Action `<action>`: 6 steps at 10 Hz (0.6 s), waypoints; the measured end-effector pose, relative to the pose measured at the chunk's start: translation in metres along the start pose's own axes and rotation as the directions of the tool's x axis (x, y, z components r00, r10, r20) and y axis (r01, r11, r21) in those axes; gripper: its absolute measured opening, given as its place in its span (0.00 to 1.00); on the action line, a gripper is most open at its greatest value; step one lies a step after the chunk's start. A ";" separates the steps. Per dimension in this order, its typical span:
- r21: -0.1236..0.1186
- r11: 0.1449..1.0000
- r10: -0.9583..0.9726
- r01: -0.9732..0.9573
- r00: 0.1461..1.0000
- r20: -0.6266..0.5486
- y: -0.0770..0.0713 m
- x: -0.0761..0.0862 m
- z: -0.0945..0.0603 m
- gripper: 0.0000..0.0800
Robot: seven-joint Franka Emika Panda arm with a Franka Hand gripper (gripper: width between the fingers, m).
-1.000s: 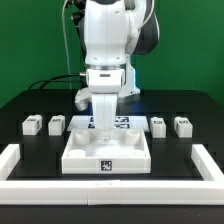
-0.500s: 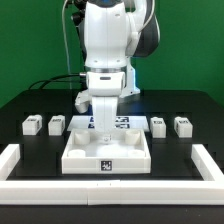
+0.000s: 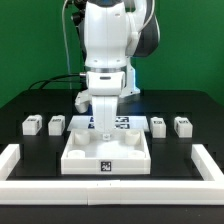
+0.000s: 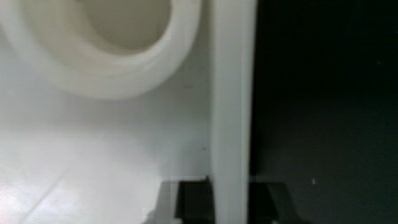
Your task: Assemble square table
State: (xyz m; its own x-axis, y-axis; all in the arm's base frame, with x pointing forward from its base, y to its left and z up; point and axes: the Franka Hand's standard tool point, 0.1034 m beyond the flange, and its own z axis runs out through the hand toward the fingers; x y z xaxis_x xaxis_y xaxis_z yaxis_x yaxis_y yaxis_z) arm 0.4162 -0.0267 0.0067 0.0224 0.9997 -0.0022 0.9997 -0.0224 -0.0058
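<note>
The square table's white slab (image 3: 108, 152) lies at the table's middle with its raised rim up and a tag on its front wall. My gripper (image 3: 104, 128) reaches down onto its far side. In the wrist view the slab's thin rim wall (image 4: 231, 100) runs between my two dark fingers (image 4: 192, 200), and the gripper (image 4: 231, 202) is shut on it. A round corner socket (image 4: 107, 45) shows beside the wall. Four small tagged white legs stand in a row: two (image 3: 31, 125) (image 3: 57, 124) on the exterior view's left, two (image 3: 158, 124) (image 3: 182, 125) on its right.
The marker board (image 3: 122, 122) lies behind the slab, partly hidden by my gripper. A low white border rail (image 3: 110, 190) runs along the front and up both sides (image 3: 10, 158) (image 3: 208, 158). Black tabletop surrounds the parts.
The arm has come down slightly in the exterior view since the first frame; the slab has barely shifted.
</note>
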 end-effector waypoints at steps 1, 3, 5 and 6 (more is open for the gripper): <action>0.000 1.000 0.000 0.000 1.000 0.000 0.000 0.000 0.000 0.06; 0.000 1.000 0.000 0.000 1.000 0.000 0.000 0.000 0.000 0.06; 0.000 1.000 0.000 0.000 1.000 0.000 0.000 0.000 0.000 0.06; -0.001 1.000 0.000 0.000 1.000 0.000 0.000 0.001 0.000 0.06</action>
State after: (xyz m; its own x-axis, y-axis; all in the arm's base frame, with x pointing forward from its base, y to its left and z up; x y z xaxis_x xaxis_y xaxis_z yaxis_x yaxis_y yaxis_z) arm 0.4166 -0.0259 0.0068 0.0229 0.9997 -0.0018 0.9997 -0.0229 -0.0052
